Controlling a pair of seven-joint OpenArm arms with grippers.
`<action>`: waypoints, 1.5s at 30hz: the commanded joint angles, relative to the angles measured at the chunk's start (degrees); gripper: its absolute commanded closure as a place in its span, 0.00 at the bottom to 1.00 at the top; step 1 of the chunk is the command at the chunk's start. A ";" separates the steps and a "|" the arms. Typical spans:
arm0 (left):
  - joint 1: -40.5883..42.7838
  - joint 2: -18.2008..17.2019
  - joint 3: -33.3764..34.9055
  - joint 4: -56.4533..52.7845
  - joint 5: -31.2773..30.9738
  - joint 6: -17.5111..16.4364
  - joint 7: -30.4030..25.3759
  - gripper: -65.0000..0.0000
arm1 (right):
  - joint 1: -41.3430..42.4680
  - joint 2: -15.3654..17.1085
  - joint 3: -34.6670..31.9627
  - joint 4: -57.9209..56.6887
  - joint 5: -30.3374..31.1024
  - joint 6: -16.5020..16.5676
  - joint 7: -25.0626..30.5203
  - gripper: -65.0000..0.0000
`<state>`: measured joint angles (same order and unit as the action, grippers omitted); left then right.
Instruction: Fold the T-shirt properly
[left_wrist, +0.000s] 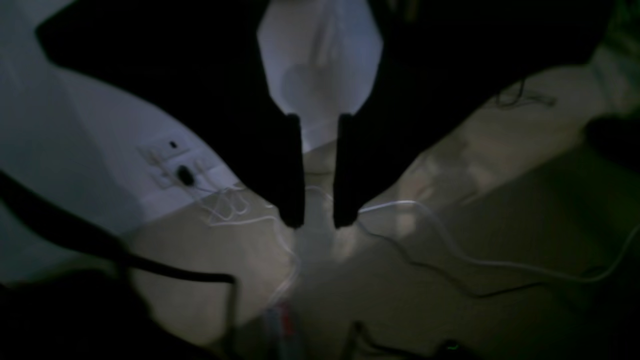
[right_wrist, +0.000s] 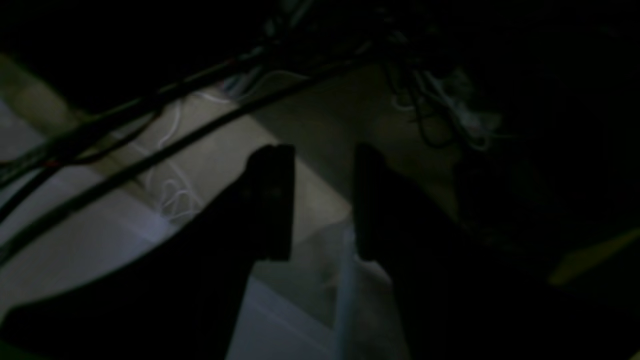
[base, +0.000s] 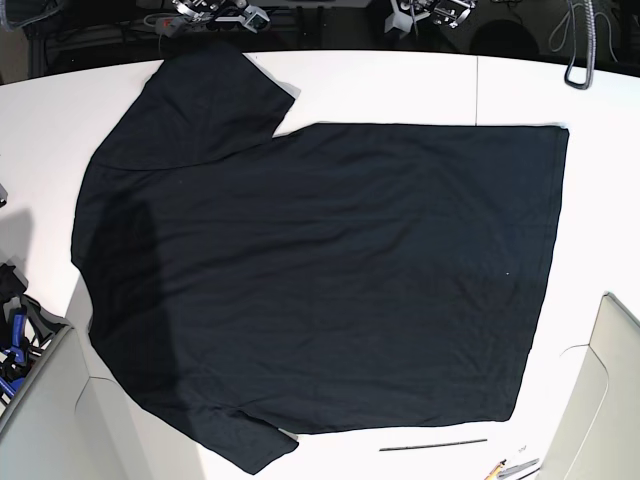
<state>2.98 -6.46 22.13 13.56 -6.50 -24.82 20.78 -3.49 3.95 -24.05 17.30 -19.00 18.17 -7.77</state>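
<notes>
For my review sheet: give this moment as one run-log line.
T-shirt: flat, unfolded on table | left claw: open, empty, off table | right claw: open, empty | folding: not begun

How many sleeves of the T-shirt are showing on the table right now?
2. One sleeve lies at the top left of the T-shirt in the base view, the other sleeve at bottom left. Both lie flat.

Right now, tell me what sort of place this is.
Probably a robotics lab or workshop. A black T-shirt lies flat on a white table, with equipment and cables along its far edge, and loose wires trail across the floor below.
</notes>
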 joint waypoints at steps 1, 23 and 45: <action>0.07 -0.09 0.09 0.15 -0.04 -1.92 0.44 0.79 | -0.07 0.15 -0.07 0.33 0.98 0.37 0.07 0.69; 9.25 -4.61 -1.88 11.67 -0.72 -6.08 0.02 0.79 | -6.60 2.25 -0.07 5.38 3.58 0.28 0.02 0.69; 34.16 -10.32 -18.67 37.33 -6.67 -9.33 5.20 0.79 | -32.68 18.12 -0.07 43.67 8.09 8.22 -2.43 0.69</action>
<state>36.32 -16.21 3.62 50.74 -13.04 -33.52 25.61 -35.42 21.74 -24.10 60.71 -11.42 25.74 -10.85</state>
